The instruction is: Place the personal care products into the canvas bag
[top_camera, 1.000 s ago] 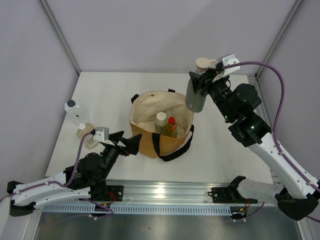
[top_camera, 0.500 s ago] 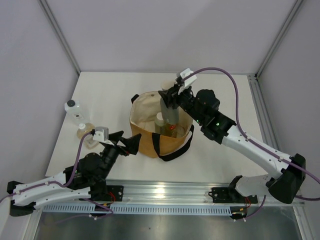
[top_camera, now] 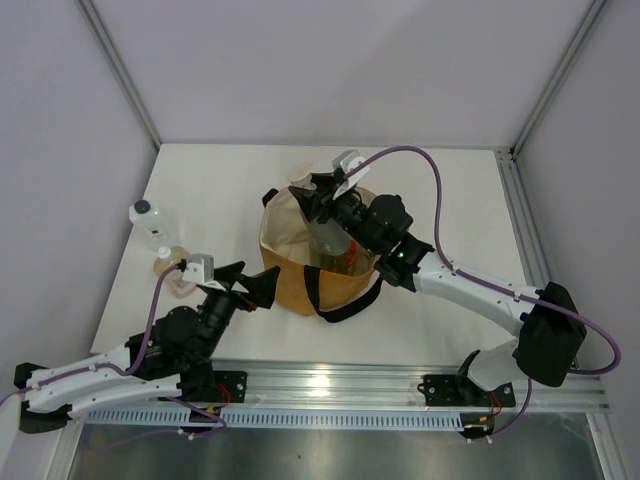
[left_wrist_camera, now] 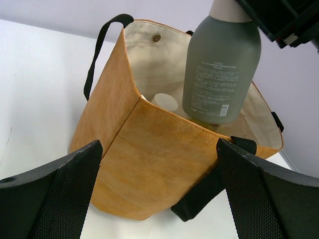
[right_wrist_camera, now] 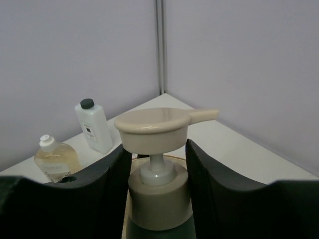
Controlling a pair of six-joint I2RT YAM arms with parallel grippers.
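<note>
The tan canvas bag (top_camera: 290,282) stands open mid-table, and it fills the left wrist view (left_wrist_camera: 144,169). My right gripper (top_camera: 318,200) is shut on the grey-green bottle (top_camera: 328,232) at its beige pump cap (right_wrist_camera: 154,124). It holds the bottle tilted in the bag's mouth, base just below the rim (left_wrist_camera: 222,69). A yellow bottle (top_camera: 348,258) and a pale cap (left_wrist_camera: 164,102) show inside the bag. The clear square bottle (top_camera: 148,222) and amber round bottle (top_camera: 172,268) stand on the table at the left. My left gripper (top_camera: 252,281) is open and empty beside the bag's near-left wall.
The bag's black strap handles (top_camera: 345,300) hang over its front and back. The clear bottle (right_wrist_camera: 93,127) and amber bottle (right_wrist_camera: 56,159) stand near the table's left edge. Grey walls enclose the table on three sides.
My right arm has carried the grey-green bottle left from the back right of the table to over the bag and lowered it into the mouth. The left arm has not moved.
</note>
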